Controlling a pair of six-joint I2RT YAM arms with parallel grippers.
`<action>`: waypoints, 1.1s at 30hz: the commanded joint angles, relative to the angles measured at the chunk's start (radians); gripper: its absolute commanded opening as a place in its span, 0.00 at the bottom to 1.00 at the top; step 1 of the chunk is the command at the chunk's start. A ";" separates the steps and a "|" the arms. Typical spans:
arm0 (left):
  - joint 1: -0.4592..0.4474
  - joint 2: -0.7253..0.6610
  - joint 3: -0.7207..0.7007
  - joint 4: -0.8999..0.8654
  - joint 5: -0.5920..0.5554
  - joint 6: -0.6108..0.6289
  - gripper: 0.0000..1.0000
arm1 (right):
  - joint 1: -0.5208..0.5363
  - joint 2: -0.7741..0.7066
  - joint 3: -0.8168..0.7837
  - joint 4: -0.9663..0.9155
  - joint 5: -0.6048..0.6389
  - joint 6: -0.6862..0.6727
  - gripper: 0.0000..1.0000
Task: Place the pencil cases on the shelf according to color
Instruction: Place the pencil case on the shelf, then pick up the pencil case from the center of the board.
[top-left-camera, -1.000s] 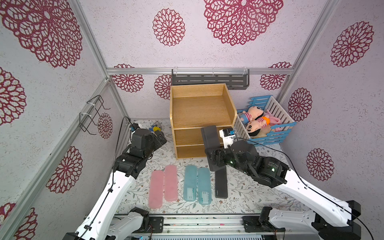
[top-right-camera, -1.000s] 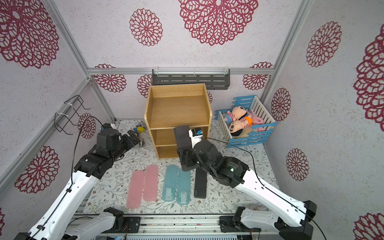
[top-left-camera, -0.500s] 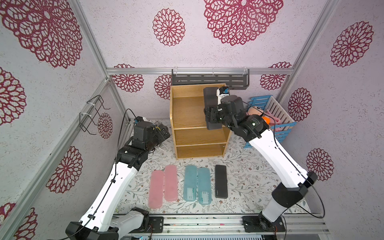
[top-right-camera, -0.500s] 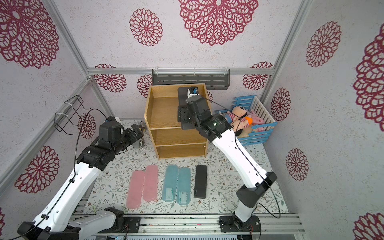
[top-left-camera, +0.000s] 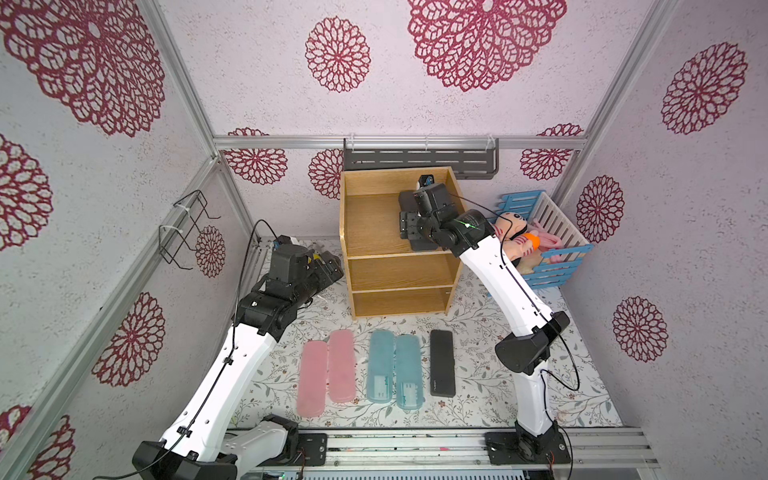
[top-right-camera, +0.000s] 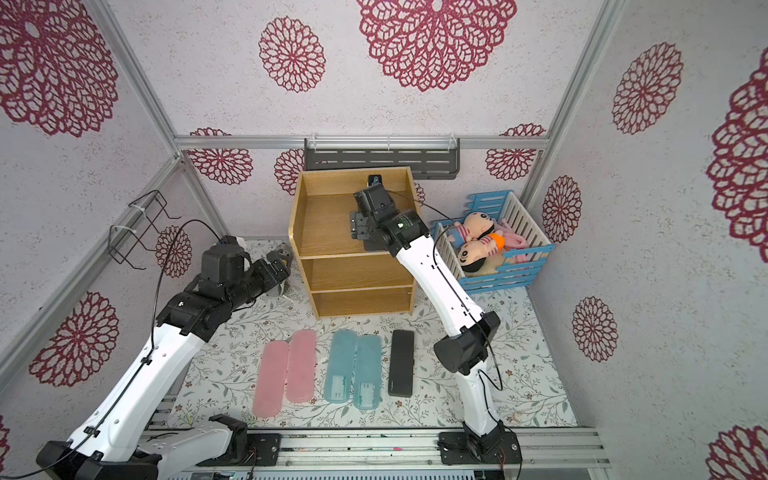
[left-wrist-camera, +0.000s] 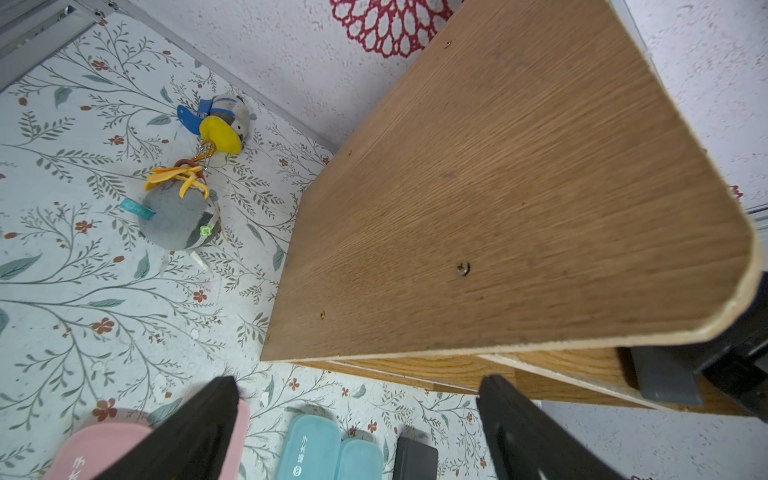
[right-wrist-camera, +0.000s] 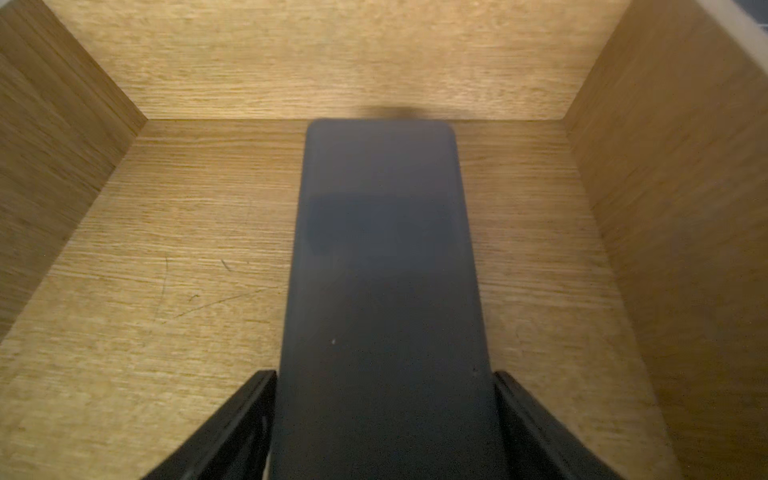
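Your shelf (top-left-camera: 368, 232) holds one black case (right-wrist-camera: 382, 249) on its top level. The right gripper (right-wrist-camera: 382, 374) straddles its near end; you cannot tell if it grips. The left gripper (left-wrist-camera: 359, 380) gapes wide, empty.

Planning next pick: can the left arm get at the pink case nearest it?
Probably yes. The left gripper is open and empty beside the shelf; that pink case lies flat with nothing over it. The second pink case hugs one side and could crowd a finger.
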 joint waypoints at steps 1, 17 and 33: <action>-0.010 -0.008 -0.003 -0.020 0.006 -0.004 0.97 | -0.005 -0.044 0.042 0.074 0.000 -0.022 0.90; -0.044 -0.077 -0.062 -0.160 -0.065 0.078 0.97 | 0.134 -0.343 -0.202 0.111 0.007 -0.066 0.89; -0.121 -0.235 -0.247 -0.162 -0.206 0.088 0.97 | 0.220 -0.939 -1.338 0.671 -0.053 0.074 0.91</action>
